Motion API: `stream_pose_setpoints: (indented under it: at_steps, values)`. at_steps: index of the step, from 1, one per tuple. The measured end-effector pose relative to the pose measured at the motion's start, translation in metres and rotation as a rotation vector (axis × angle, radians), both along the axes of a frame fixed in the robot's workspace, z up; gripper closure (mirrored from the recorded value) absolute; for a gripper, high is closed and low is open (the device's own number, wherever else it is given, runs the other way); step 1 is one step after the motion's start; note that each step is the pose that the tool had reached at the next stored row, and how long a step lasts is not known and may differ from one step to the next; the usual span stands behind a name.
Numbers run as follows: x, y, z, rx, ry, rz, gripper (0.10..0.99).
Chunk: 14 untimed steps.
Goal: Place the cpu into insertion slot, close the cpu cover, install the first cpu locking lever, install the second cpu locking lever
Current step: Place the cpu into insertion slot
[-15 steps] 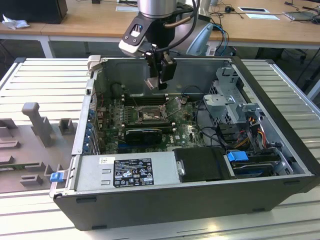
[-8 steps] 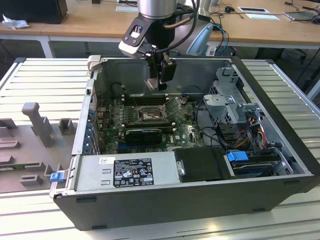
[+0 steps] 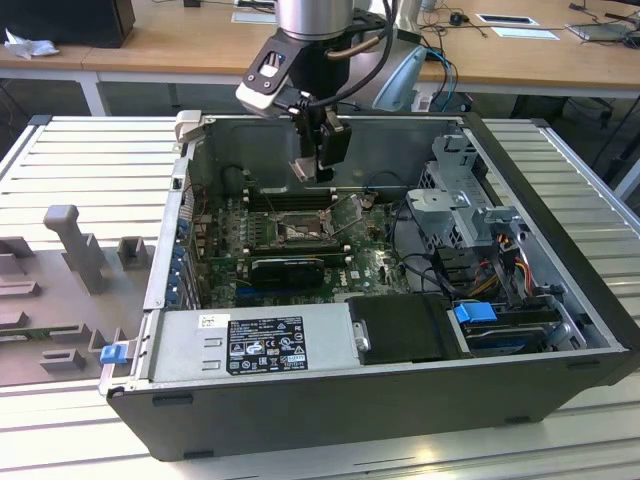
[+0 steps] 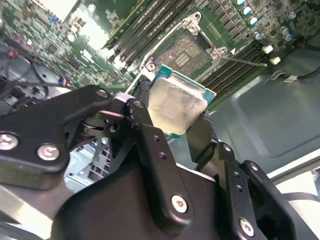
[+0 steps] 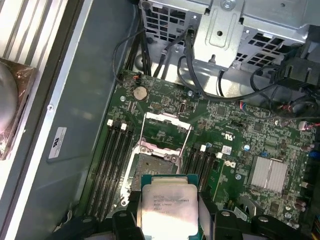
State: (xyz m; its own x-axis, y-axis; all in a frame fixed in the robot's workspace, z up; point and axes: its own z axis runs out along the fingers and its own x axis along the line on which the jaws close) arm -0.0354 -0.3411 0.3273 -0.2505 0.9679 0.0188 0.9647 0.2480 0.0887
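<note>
Holding: the hand [image 3: 316,172] is clenched on the cpu [image 3: 303,170], gripping it by two opposite edges
Grip detail: in the second wrist view, the black fingers [image 4: 142,127] press the chip's sides, and its pale metal face shows between them
Cpu position: held in the air over the far part of the motherboard [image 3: 375,265], clear of the board and of the socket
Cpu orientation: tilted in the second wrist view, with its green edge towards the board
Insertion slot [image 5: 152,167]: uncovered, with its dark centre and silver rim exposed and nothing seated in it
Slot surroundings: rows of empty memory slots [image 5: 112,160] run along both of its sides
Cpu cover [image 5: 167,116]: swung up and open, standing at one edge of the slot, with green board visible through its cut-out
Computer case [image 3: 380,410]: lying on its side with the upper side open, resting on a slatted metal surface [image 3: 100,150]
Power supply [image 3: 260,340]: along the near edge inside the case
Drive cage [image 3: 460,200]: inside the case at the exterior view's right
Grey fixture blocks [image 3: 70,240]: on the surface at the exterior view's left, well apart from the hand
</note>
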Motion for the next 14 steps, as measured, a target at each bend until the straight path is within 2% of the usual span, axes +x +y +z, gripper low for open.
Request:
stream_pose_setpoints:
  at_steps: [2,5,14]
  values:
    - [0.0000,0.0000,-0.0010,0.000,0.0000,-0.059,0.545]
    - [0.0000,0.0000,-0.0015,0.000,0.0001,-0.094,0.545]
    - [0.0000,0.0000,-0.0059,0.000,0.0001,-0.107,0.545]
